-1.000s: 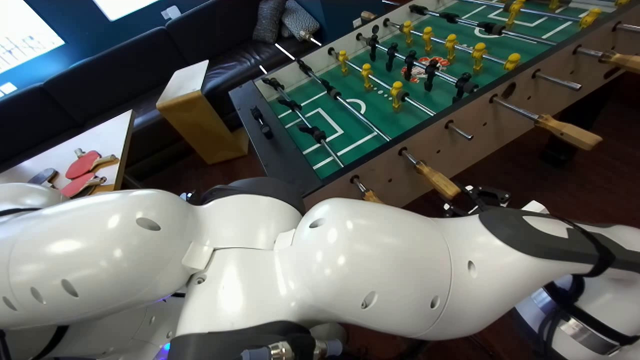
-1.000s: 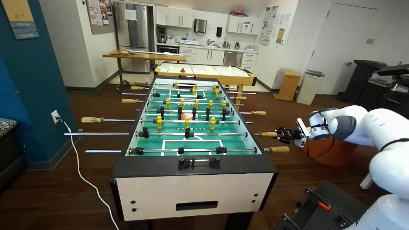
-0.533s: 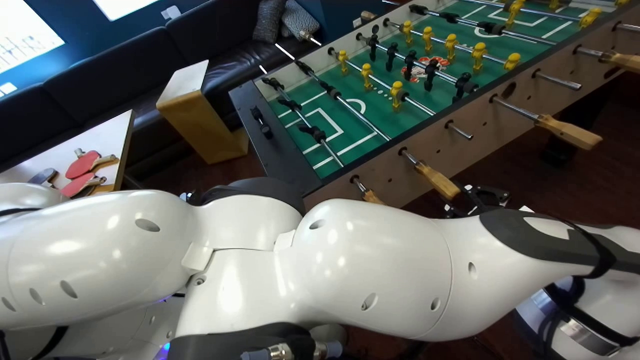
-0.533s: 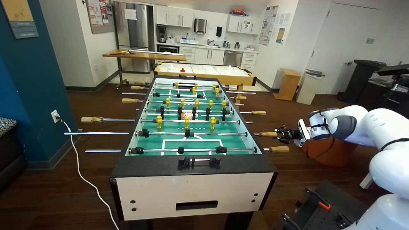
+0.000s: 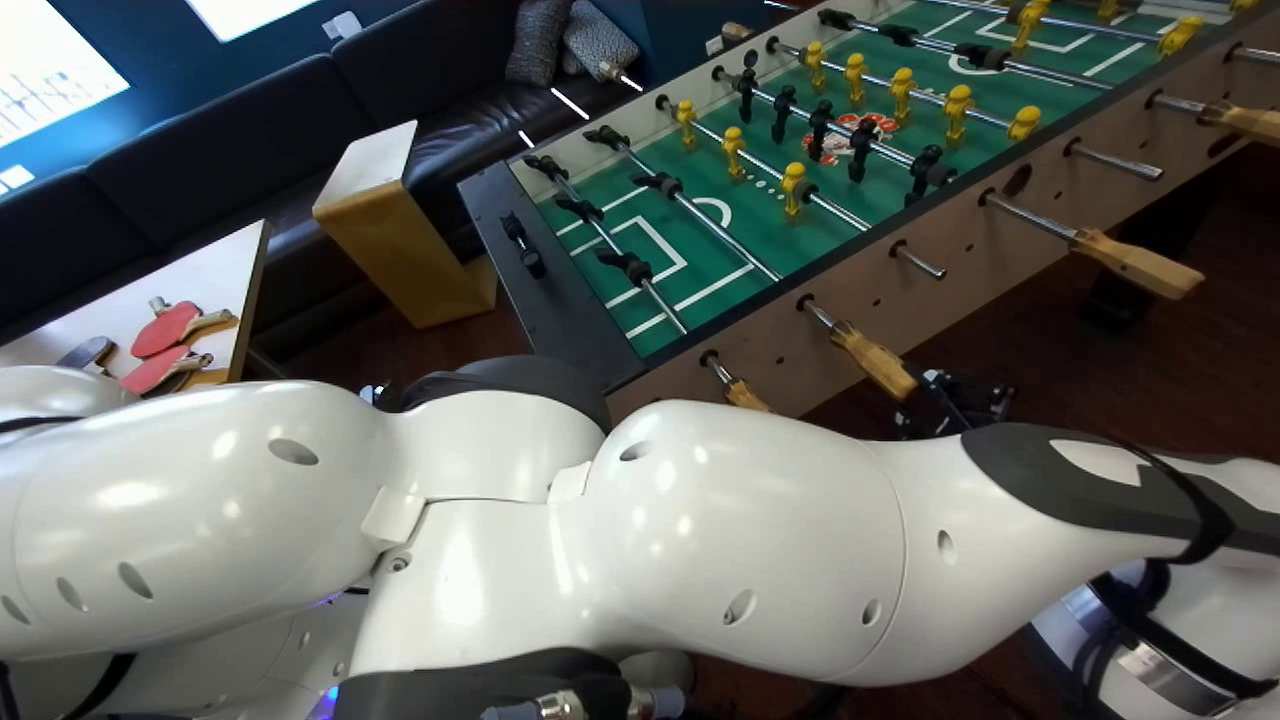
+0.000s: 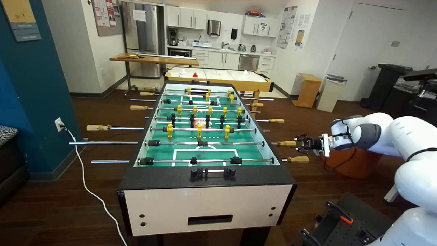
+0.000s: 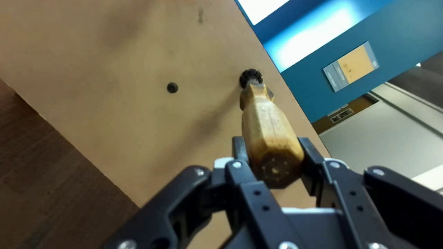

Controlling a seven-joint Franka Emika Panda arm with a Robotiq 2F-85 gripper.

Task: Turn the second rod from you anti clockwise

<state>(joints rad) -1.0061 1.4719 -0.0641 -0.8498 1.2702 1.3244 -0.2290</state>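
Note:
The foosball table (image 6: 205, 179) shows in both exterior views. Its second rod from the near end (image 6: 177, 144) carries black figures (image 5: 660, 183) that lie about level. The rod's wooden handle (image 6: 286, 143) sticks out on the robot's side. My gripper (image 6: 300, 143) is around the end of this handle. In the wrist view the gripper (image 7: 272, 148) has one finger on each side of the handle (image 7: 268, 128), both against the wood. The handle's dark end face shows between them. In an exterior view the gripper (image 5: 955, 400) is partly hidden behind the arm.
The first rod's wooden handle (image 6: 298, 159) lies close beside the gripper on the near side. A bare rod end (image 6: 266, 131) and a further handle (image 6: 276, 121) stick out beyond it. An orange bin (image 6: 355, 165) stands under the arm.
My gripper and wrist have rolled about the handle's axis. The second rod has turned with them: its black figures have swung to about level. The first rod has not moved.

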